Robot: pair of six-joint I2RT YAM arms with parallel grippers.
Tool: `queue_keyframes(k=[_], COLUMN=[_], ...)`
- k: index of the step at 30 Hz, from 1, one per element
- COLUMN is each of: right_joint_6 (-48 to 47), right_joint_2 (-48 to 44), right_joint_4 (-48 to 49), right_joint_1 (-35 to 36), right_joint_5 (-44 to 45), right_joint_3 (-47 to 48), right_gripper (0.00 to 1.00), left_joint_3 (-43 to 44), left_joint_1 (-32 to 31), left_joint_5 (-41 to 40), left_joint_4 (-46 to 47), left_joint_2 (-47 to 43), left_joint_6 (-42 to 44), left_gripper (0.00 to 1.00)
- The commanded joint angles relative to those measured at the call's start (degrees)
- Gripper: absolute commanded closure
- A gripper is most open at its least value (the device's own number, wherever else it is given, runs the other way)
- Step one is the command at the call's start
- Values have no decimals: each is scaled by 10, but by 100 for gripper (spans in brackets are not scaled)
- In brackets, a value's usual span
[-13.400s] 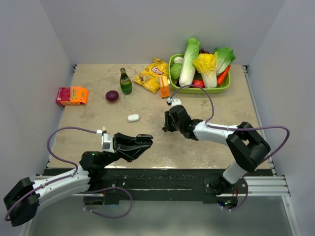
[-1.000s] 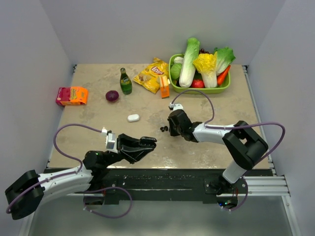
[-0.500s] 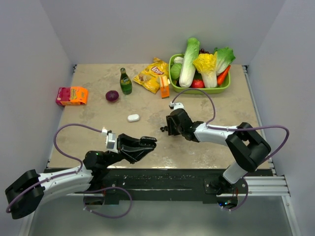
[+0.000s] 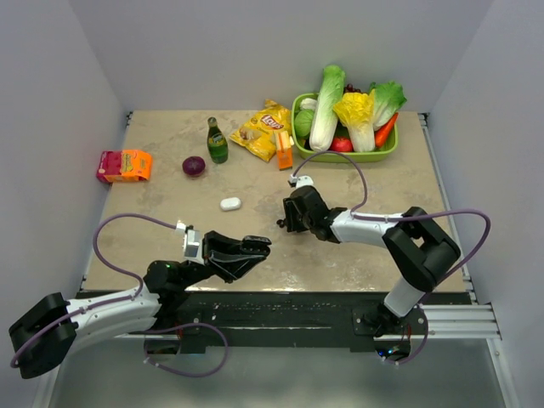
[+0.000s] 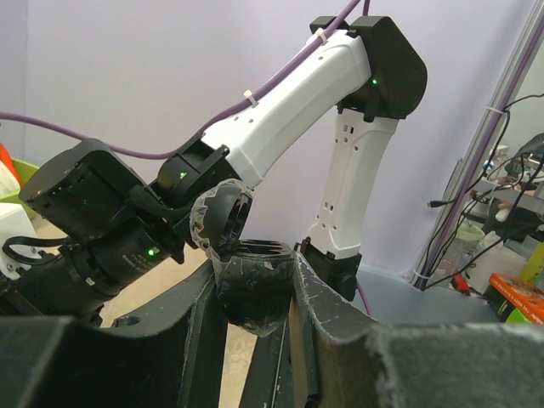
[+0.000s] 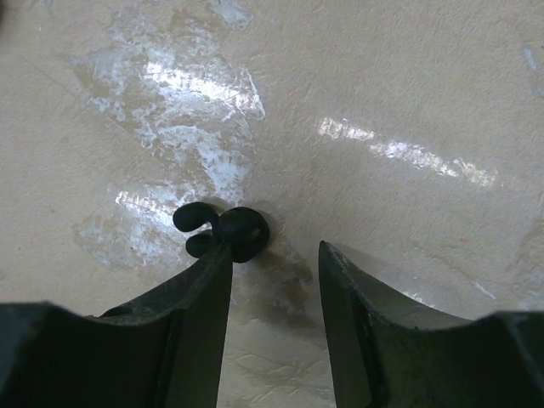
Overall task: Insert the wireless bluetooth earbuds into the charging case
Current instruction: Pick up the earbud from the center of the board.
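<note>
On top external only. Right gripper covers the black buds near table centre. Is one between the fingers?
Observer: No. Right wrist shows the black earbuds at the tip of the image-left finger, outside the gap.
Operator: Jaws open?
Observer: Yes, the right gripper is open, with only bare table between the fingers.
Operator: Left gripper holding anything?
Observer: Left wrist shows the left gripper shut on a black rounded object, probably the charging case.
</note>
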Motion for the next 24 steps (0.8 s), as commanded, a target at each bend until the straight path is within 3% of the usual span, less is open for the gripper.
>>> queue_keyframes(k=[1, 24], right_joint_6=[-10, -36], right_joint_2=[11, -9], right_joint_4=[16, 4], right_joint_1=[1, 10], right_joint_5=[-1, -32], right_joint_3=[23, 47], right_gripper=[53, 51], left_joint_3=[-114, -112], left_joint_1=[-4, -5], left_joint_5=[-8, -9], left_joint_4=[42, 33], left_joint_2=[-1, -8], left_joint_6=[0, 3], left_gripper=[100, 100])
